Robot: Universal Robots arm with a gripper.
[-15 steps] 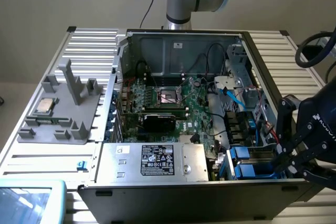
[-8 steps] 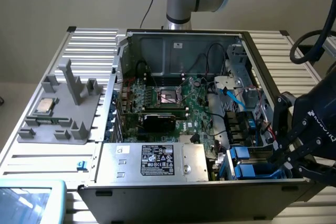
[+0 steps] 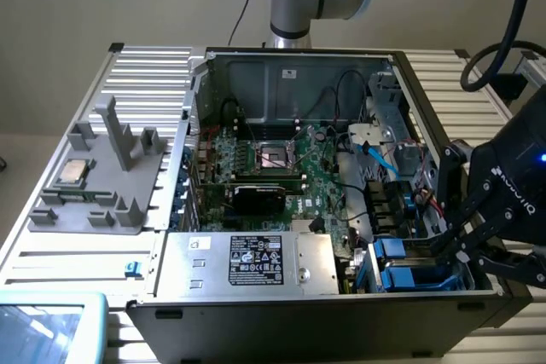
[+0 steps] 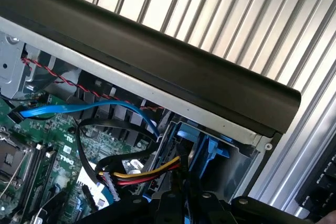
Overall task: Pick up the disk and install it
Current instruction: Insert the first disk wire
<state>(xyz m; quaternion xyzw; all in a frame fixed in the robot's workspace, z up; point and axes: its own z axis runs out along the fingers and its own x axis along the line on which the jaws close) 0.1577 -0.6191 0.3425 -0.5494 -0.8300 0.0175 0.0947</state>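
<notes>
Black robot hand [image 3: 459, 249] closed, we see it just beside the blue-railed grey metal disk [image 3: 414, 279], lying in the open black computer case [image 3: 299, 317] on the ribbed counter [image 3: 153, 74].

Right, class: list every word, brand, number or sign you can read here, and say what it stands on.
"ROBOTIQ": on the black body of the gripper.
"DELL": on the green motherboard.
Black label on the silver box: print too small to read.
</notes>
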